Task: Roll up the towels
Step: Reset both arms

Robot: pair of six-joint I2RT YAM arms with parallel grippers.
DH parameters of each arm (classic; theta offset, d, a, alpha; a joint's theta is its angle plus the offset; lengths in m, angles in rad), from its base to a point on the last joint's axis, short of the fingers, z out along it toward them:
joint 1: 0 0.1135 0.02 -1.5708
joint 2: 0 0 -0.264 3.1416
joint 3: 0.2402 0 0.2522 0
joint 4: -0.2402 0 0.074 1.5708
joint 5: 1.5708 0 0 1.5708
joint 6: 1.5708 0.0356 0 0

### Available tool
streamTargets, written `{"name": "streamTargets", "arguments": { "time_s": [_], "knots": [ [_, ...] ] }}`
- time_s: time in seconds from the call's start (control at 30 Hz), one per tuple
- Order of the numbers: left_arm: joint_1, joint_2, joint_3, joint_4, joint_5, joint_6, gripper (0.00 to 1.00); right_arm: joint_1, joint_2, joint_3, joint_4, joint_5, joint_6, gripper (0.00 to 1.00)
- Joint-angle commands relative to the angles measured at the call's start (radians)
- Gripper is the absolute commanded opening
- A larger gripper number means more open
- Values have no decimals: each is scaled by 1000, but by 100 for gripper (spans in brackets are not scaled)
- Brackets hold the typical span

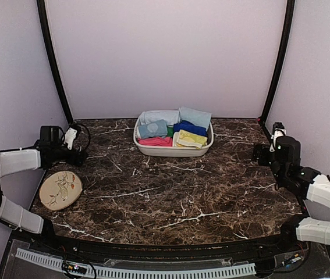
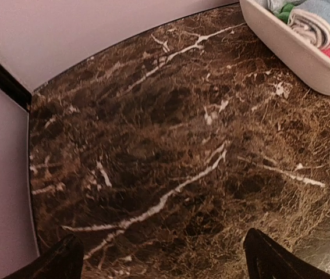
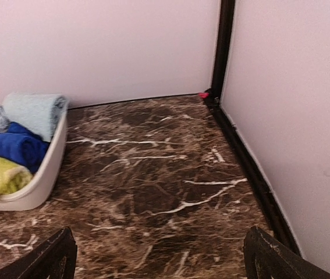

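The towels lie rolled in a white basket point(image 1: 173, 149) at the back middle of the table. The plain pale blue towel point(image 1: 195, 116) is at the basket's back right and also shows in the right wrist view point(image 3: 34, 113). The medium blue spotted towel point(image 1: 153, 128) is at the basket's left, and its blue roll shows in the left wrist view point(image 2: 319, 20). My left gripper point(image 1: 78, 156) is open and empty at the far left, over bare marble point(image 2: 162, 244). My right gripper point(image 1: 259, 154) is open and empty at the far right point(image 3: 159, 238).
Pink point(image 1: 155, 141), green point(image 1: 170, 131), dark blue point(image 1: 189, 128) and yellow point(image 1: 191, 139) rolls also fill the basket. A round beige plate point(image 1: 60, 190) with a drawing lies at the front left. Pale walls close the back and sides.
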Motion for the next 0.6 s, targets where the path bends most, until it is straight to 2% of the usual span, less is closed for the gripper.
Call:
{"name": "streamTargets", "arguments": {
  "time_s": [0.0, 0.07, 0.17, 0.27, 0.43, 0.53, 0.57],
  "knots": [
    [54, -89, -329, 519, 112, -162, 99, -13, -52, -173, 300, 269, -155, 100],
    [54, -81, -444, 745, 103, -198, 99, -18, -60, -254, 417, 323, -191, 100],
    [54, 3, -525, 987, 98, -231, 99, -30, -57, -368, 650, 337, -267, 100],
    [54, 79, -453, 929, 80, -234, 99, -104, -17, -418, 781, 244, -280, 100],
    [61, 169, -448, 1036, 86, -241, 99, -241, 171, -433, 1005, 111, -214, 100],
    [68, 175, -504, 1153, 49, -261, 99, -287, 341, -405, 1146, -5, -233, 100],
    [68, 209, -550, 1292, 23, -273, 99, -299, 400, -393, 1196, -45, -237, 100]
  ]
}}
